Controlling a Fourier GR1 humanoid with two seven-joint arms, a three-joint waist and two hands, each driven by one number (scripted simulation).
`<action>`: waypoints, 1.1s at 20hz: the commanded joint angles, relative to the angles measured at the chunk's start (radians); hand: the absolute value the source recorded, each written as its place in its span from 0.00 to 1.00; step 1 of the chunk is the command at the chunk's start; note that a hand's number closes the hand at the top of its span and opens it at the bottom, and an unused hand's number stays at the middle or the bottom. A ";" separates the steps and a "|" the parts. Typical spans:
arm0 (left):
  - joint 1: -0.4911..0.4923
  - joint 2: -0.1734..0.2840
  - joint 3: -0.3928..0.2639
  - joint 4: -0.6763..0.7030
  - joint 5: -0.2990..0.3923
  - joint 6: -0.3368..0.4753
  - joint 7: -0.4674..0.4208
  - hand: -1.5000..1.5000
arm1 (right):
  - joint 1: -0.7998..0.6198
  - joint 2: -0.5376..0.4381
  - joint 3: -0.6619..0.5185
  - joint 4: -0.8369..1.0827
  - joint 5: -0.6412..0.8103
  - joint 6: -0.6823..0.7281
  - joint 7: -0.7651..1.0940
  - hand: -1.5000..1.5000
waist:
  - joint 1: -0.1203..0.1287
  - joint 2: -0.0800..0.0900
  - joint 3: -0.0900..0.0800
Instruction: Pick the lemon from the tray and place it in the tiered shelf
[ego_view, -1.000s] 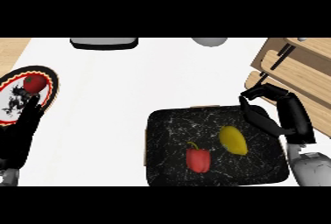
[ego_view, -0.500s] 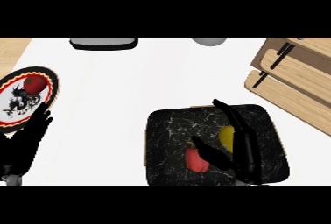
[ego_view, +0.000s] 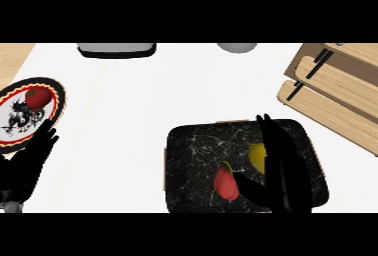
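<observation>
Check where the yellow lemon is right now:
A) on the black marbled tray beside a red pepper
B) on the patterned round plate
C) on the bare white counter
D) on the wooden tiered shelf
A: the yellow lemon lies on the black marbled tray, right of the red pepper, partly covered by the right hand.

tray (ego_view: 192, 150): black marbled, glossy | tiered shelf (ego_view: 336, 95): light wood, matt

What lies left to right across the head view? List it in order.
Resting black left hand → patterned round plate carrying a red tomato → red pepper on the black marbled tray → yellow lemon → wooden tiered shelf.
</observation>
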 joint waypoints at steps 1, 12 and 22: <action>-0.030 -0.027 -0.020 -0.014 -0.021 0.025 0.011 0.50 | -0.071 0.013 0.043 -0.065 0.045 0.319 0.197 0.00 | 0.009 0.004 0.001; -0.040 -0.002 0.023 0.013 0.007 -0.044 0.013 0.50 | -0.172 0.085 0.080 -0.004 -0.001 0.815 0.374 0.00 | 0.022 0.008 0.004; -0.037 -0.039 0.046 -0.004 -0.018 -0.052 0.027 0.50 | -0.236 0.078 -0.124 0.103 -0.005 0.870 0.234 0.00 | 0.020 0.009 0.006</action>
